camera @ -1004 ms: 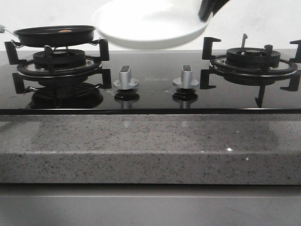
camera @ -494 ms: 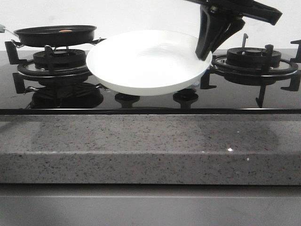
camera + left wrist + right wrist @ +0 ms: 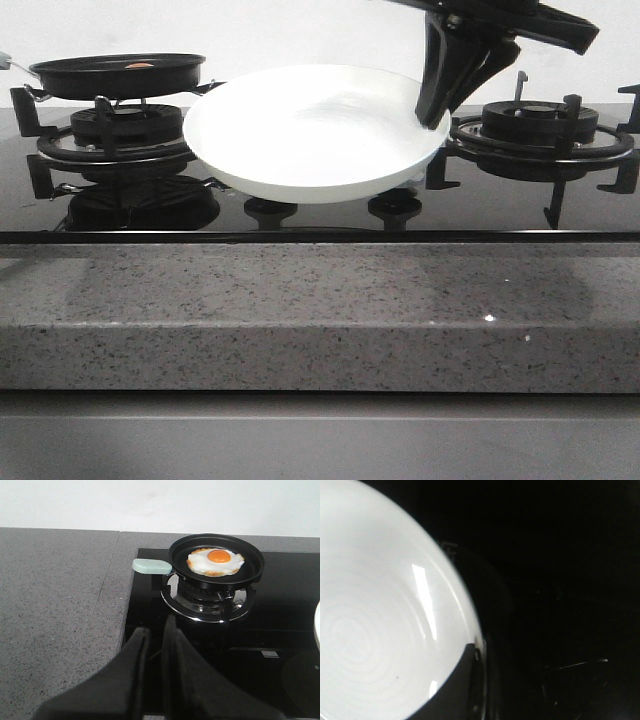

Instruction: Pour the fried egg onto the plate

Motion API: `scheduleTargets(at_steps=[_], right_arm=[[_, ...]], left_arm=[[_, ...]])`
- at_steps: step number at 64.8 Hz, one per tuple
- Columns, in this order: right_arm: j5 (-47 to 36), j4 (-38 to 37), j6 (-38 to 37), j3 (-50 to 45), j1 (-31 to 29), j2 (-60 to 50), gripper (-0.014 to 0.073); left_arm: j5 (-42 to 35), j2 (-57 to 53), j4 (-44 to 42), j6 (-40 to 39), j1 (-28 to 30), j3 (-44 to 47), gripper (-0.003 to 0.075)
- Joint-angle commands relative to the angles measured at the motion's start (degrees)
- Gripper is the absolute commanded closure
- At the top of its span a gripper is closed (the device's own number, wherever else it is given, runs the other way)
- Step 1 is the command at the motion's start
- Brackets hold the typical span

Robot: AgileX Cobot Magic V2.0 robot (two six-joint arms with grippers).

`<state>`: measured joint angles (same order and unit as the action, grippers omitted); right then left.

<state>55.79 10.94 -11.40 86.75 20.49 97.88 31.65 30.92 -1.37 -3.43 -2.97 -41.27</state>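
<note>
The plate [image 3: 300, 130], wide and glossy white, hangs tilted above the middle of the hob, with my right gripper [image 3: 432, 112] shut on its right rim. In the right wrist view the plate [image 3: 380, 630] fills the left of the frame and one dark finger [image 3: 462, 680] lies over its edge. The fried egg [image 3: 216, 561], white with an orange yolk, lies flat in the black frying pan [image 3: 216, 562] on the left burner; from the front only its yolk [image 3: 138, 66] shows. My left gripper [image 3: 157, 630] hovers short of the pan's pale green handle [image 3: 151, 566], shut on nothing.
The frying pan [image 3: 118, 72] rests on the left burner grate [image 3: 120, 135]. The right burner [image 3: 540, 130] stands bare just beyond the plate's held rim. A speckled grey stone counter [image 3: 320, 300] runs along the front and to the left of the hob [image 3: 50, 605].
Over the last second the plate came down and forward from the top of the view, and it now hides the two knobs. It has held still for the last half second.
</note>
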Motion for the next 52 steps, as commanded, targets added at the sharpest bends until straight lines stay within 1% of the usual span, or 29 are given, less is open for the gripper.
scheduleTargets(at_steps=[1,29,35,40,45,46,47,48,52], right_arm=[[-2.47,-0.67,0.53,1.4,-0.1,-2.55,0.0662],[-2.47,-0.67,0.53,1.4,-0.1,-2.55,0.0662],[-2.47,-0.67,0.53,1.4,-0.1,-2.55,0.0662],[-2.47,-0.67,0.53,1.4,-0.1,-2.55,0.0662],[-2.47,-0.67,0.53,1.4,-0.1,-2.55,0.0662],[-2.47,-0.67,0.53,1.4,-0.1,-2.55,0.0662],[-2.47,-0.67,0.53,1.4,-0.1,-2.55,0.0662],[-2.47,-0.67,0.53,1.4,-0.1,-2.55,0.0662],[-2.53,-0.67,0.53,1.4,-0.1,-2.55,0.0662]], left_arm=[[-4.92,0.56,-0.18,0.01,0.03,-1.97,0.065],[-6.85,0.56,-0.07,0.01,0.03,-1.85,0.065],[-7.3,0.65,0.44,0.01,0.03,-1.76,0.0629],[-7.53,0.89,0.68,0.01,0.03,-1.76,0.0545],[-8.77,1.68,0.68,0.01,0.03,-1.76,0.0344],[-9.14,1.86,0.68,0.01,0.03,-1.76,0.0325],[-9.63,2.02,0.68,0.01,0.03,-1.76,0.0287],[-9.83,2.23,0.68,0.01,0.03,-1.76,0.0233],[-11.27,3.31,0.68,0.01,0.03,-1.76,0.0117]])
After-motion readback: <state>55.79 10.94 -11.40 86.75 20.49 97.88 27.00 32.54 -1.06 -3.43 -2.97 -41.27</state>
